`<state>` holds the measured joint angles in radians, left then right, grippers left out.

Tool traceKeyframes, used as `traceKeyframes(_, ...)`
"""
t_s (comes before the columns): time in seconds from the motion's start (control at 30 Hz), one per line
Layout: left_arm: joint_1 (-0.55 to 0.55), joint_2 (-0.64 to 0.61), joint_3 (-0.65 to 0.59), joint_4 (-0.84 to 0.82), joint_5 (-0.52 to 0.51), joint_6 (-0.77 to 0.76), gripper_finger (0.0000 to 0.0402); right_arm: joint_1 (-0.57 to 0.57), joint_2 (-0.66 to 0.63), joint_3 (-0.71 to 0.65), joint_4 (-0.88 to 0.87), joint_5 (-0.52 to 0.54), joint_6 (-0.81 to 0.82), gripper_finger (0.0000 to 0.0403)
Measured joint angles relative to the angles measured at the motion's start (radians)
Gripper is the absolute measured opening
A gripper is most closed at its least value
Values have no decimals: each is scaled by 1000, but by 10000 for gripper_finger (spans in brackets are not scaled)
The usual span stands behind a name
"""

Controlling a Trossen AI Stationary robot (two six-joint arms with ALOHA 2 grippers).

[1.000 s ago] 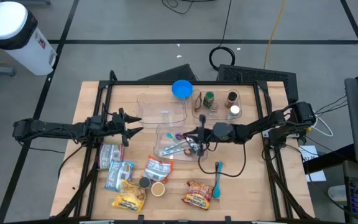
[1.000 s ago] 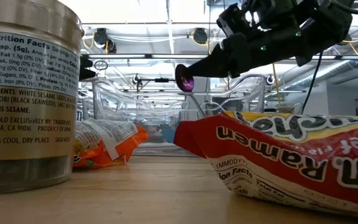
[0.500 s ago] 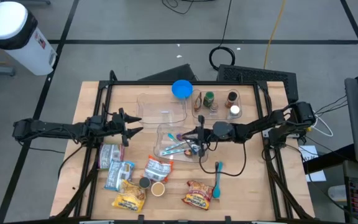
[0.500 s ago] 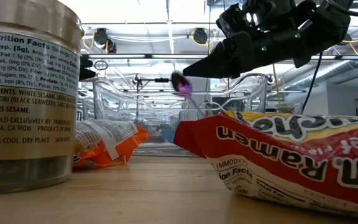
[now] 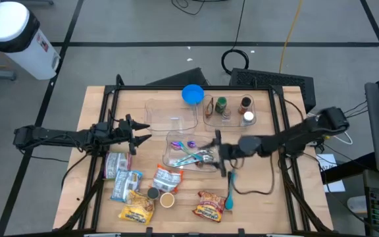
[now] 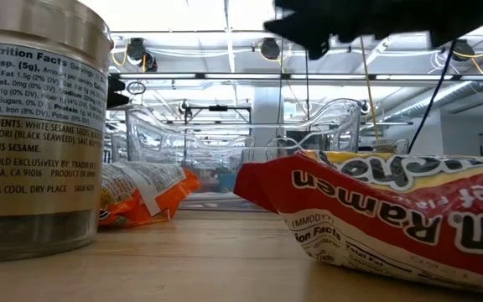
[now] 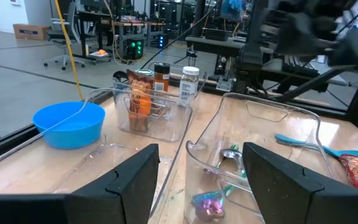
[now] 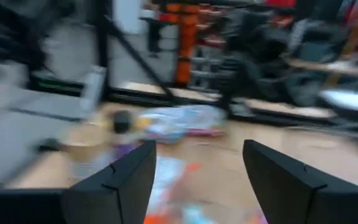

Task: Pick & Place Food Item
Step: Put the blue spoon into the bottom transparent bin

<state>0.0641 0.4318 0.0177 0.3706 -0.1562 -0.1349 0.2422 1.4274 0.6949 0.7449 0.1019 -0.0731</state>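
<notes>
Right claw (image 5: 224, 159) apart, empty, beside bin (image 5: 176, 139). Left claw (image 5: 141, 133) apart, idle at worktop's left. Ramen pack (image 5: 211, 204) near front edge: light, crinkly, slippery, brittle inside; pinch edge seam gently.

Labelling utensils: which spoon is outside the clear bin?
The teal spoon, lying alone on the bare wood of the table just right of the ramen packet. The purple spoon and other utensils lie inside the clear bin.
</notes>
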Motion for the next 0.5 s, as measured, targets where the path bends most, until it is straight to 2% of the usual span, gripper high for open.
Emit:
traceKeyframes(0.23, 0, 0, 0, 0, 0, 0, 241, 226, 3, 0, -111, 20, 161, 216)
traceKeyframes(0.43, 0, 0, 0, 0, 0, 0, 241, 329, 109, -1, -148, 316, 234, 164)
traceKeyframes(0.5, 0, 0, 0, 0, 0, 0, 241, 340, 138, -2, -176, 373, 270, 145)
